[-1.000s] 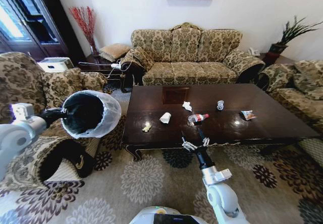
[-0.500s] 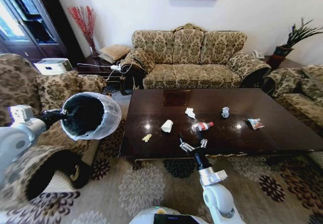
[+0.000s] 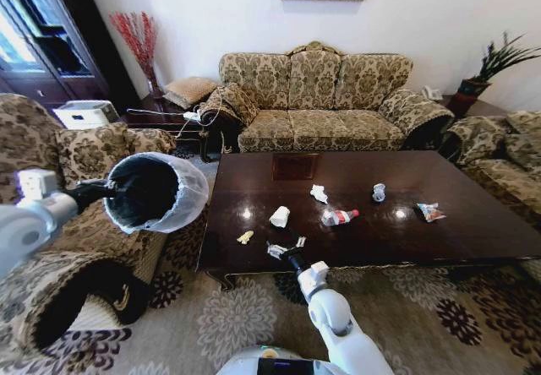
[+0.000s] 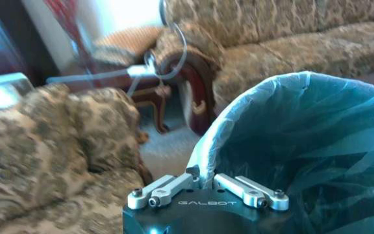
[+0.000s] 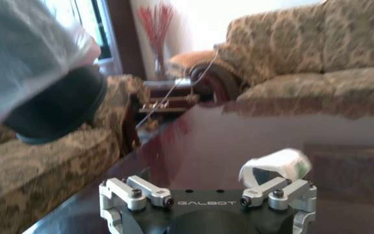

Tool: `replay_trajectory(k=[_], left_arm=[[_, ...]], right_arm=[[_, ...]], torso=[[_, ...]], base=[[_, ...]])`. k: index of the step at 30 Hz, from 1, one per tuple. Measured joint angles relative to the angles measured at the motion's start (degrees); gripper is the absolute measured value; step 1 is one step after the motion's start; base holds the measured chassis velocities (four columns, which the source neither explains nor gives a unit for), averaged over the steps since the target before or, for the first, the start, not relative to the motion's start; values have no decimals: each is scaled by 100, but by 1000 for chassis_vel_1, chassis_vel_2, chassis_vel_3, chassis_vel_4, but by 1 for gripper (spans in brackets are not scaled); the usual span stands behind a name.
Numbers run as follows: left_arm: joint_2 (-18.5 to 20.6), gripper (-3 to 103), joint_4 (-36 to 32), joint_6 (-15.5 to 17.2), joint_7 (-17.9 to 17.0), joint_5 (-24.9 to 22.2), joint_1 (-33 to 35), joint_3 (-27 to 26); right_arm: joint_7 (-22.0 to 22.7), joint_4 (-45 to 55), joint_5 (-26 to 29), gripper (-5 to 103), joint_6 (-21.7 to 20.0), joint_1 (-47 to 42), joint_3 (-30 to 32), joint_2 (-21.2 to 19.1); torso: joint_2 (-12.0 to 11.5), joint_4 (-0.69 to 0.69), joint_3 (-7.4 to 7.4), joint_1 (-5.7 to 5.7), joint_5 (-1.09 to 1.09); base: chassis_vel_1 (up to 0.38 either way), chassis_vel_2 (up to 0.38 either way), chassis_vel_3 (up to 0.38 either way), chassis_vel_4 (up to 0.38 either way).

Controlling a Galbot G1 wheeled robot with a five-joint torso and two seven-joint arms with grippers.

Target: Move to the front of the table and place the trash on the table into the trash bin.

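The dark glossy table [image 3: 473, 240] carries the trash: a yellowish scrap [image 3: 245, 237], a white paper wad [image 3: 279, 216], a crumpled paper [image 3: 319, 192], a red-labelled bottle [image 3: 340, 216], a crushed cup [image 3: 379, 192] and a snack wrapper [image 3: 430, 212]. My right gripper [image 3: 286, 247] hangs open at the table's front edge, in front of the wad, right of the scrap. In the right wrist view the right gripper [image 5: 206, 189] is spread wide, the white wad [image 5: 276, 165] just beyond one finger. My left gripper [image 3: 103, 191] is shut on the rim of the bag-lined trash bin [image 3: 156, 191], held tilted left of the table; its fingers [image 4: 239, 187] pinch the trash bin's bag [image 4: 304, 146].
A patterned sofa [image 3: 317, 96] stands behind the table, with armchairs at the left [image 3: 51, 155] and right [image 3: 499, 155]. A side table with cables [image 3: 182, 122] sits at the back left. Patterned carpet [image 3: 237, 307] lies in front of the table.
My right gripper has swung left along the table's front edge, from below the bottle to near the yellowish scrap. The left arm still holds the bin; the view shifted slightly.
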Motion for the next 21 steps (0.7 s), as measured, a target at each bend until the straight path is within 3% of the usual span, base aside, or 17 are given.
replay_trajectory(k=[4, 8, 21], left_arm=[[492, 0, 313, 15, -122, -397, -134, 317], [777, 0, 425, 0, -226, -451, -259, 591], [902, 0, 168, -121, -334, -434, -254, 604]], right_arm=[[171, -539, -39, 100, 267, 347, -251, 246], [221, -814, -58, 100, 336, 571, -452, 413], [504, -2138, -413, 100, 872, 1147, -662, 1064]], torso=[[-3, -4, 2, 8, 1], [-3, -4, 2, 7, -1], [-2, -2, 1, 4, 0]], base=[[-13, 2, 2, -6], [-25, 0, 4, -13], [0, 0, 0, 0]])
